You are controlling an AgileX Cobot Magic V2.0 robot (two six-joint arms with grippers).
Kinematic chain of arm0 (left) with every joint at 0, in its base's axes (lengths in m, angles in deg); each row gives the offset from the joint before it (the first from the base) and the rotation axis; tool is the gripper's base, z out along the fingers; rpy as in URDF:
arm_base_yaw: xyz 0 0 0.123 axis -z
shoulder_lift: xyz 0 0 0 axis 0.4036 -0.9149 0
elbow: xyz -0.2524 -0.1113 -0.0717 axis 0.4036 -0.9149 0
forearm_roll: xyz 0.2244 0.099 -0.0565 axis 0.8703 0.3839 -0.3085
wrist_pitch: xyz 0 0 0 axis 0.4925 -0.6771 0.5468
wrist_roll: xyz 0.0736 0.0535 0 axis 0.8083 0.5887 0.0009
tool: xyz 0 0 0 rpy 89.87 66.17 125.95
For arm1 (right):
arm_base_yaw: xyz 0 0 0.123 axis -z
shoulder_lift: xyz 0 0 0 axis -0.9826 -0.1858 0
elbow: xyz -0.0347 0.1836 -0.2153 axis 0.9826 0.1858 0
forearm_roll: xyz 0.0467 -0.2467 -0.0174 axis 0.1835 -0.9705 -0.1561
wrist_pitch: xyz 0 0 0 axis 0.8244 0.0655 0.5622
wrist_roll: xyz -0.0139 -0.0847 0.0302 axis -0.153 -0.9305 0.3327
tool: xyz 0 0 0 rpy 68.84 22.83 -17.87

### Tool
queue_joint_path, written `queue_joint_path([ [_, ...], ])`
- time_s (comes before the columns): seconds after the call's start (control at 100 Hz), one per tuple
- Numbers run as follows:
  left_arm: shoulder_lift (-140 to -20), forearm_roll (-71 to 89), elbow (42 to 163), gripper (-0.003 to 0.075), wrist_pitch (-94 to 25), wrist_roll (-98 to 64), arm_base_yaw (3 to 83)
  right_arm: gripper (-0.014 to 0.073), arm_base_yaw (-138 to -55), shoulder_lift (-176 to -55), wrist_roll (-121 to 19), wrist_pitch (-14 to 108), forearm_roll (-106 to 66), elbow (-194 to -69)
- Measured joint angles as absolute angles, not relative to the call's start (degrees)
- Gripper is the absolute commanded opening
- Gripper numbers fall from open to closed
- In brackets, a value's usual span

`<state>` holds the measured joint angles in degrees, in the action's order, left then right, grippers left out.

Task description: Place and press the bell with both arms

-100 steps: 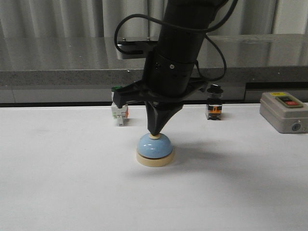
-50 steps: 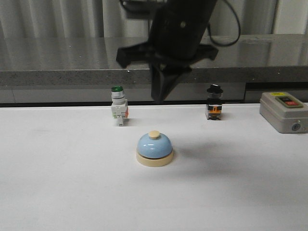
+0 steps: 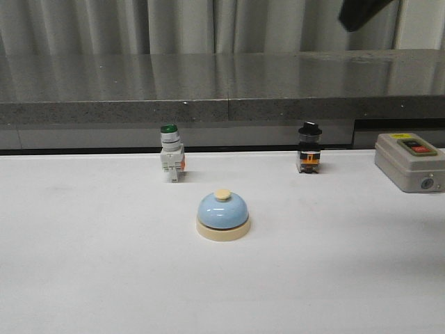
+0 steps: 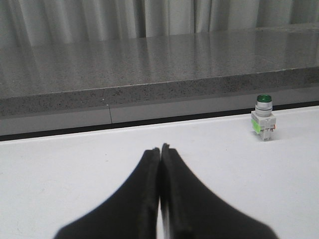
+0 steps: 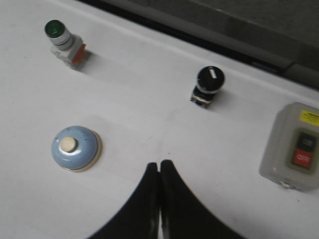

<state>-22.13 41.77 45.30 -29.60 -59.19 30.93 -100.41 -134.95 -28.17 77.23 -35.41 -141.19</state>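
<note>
The light-blue bell (image 3: 223,215) with cream base and cream button stands upright on the white table, in the middle of the front view. It also shows in the right wrist view (image 5: 76,148). My right gripper (image 5: 159,164) is shut and empty, high above the table, off to the bell's right. Only a black piece of the right arm (image 3: 365,12) shows at the top right of the front view. My left gripper (image 4: 160,148) is shut and empty, well above the table; the bell is out of its view.
A green-capped white switch (image 3: 171,158) stands behind the bell to the left. A black-knobbed switch (image 3: 309,151) stands behind it to the right. A grey box with red button (image 3: 410,161) sits at the far right. A grey ledge (image 3: 208,104) runs along the back.
My right gripper was pressing on the bell's button, then lifted up and away to the right, almost out of the front view. The bell has stayed in place.
</note>
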Motion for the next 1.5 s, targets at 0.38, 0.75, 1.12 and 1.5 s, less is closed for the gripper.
queue_joint_path([
  [0.38, -22.1, 41.8, 45.3, -0.0019, -29.6, -59.2, 30.9, -0.0060, -90.2, -105.9, -28.1, 67.2, -35.7, -115.5],
  [0.75, -22.1, 41.8, 45.3, -0.0020, -29.6, -59.2, 30.9, -0.0060, -89.2, -82.4, -28.1, 65.9, -35.8, -102.4],
  [1.12, -22.1, 41.8, 45.3, -0.0020, -29.6, -59.2, 30.9, -0.0060, -89.2, -79.3, -28.1, 66.0, -35.8, -102.3],
  [1.5, -22.1, 41.8, 45.3, -0.0020, -29.6, -59.2, 30.9, -0.0060, -89.2, -79.3, -28.1, 66.0, -35.9, -102.2],
])
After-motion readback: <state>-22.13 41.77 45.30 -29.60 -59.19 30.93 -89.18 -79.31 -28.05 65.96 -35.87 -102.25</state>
